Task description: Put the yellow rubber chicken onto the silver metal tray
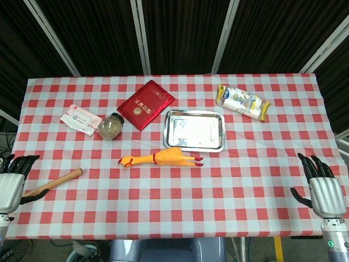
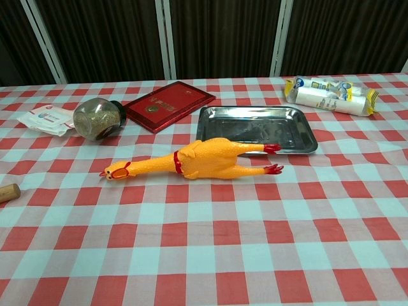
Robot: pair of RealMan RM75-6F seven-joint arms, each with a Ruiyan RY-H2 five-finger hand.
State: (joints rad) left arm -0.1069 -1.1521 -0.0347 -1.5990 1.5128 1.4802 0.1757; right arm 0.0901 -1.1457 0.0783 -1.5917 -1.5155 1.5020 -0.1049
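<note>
The yellow rubber chicken [image 1: 163, 158] [image 2: 197, 160] lies on its side on the checked cloth, head to the left, red feet to the right. Just behind it sits the silver metal tray [image 1: 194, 131] [image 2: 258, 127], with nothing in it; the chicken's feet lie close to its front edge. My left hand [image 1: 13, 183] hovers at the table's left edge, fingers spread and holding nothing. My right hand [image 1: 322, 188] stands at the right edge, fingers apart, also holding nothing. Both hands are far from the chicken. The chest view shows neither hand.
A wooden stick [image 1: 54, 182] [image 2: 7, 192] lies near my left hand. A glass jar [image 1: 111, 126] [image 2: 97, 118], a red booklet [image 1: 145, 105] [image 2: 168, 104] and a white packet [image 1: 80, 119] [image 2: 44, 119] lie back left. A wrapped roll pack [image 1: 242, 101] [image 2: 331, 94] lies back right.
</note>
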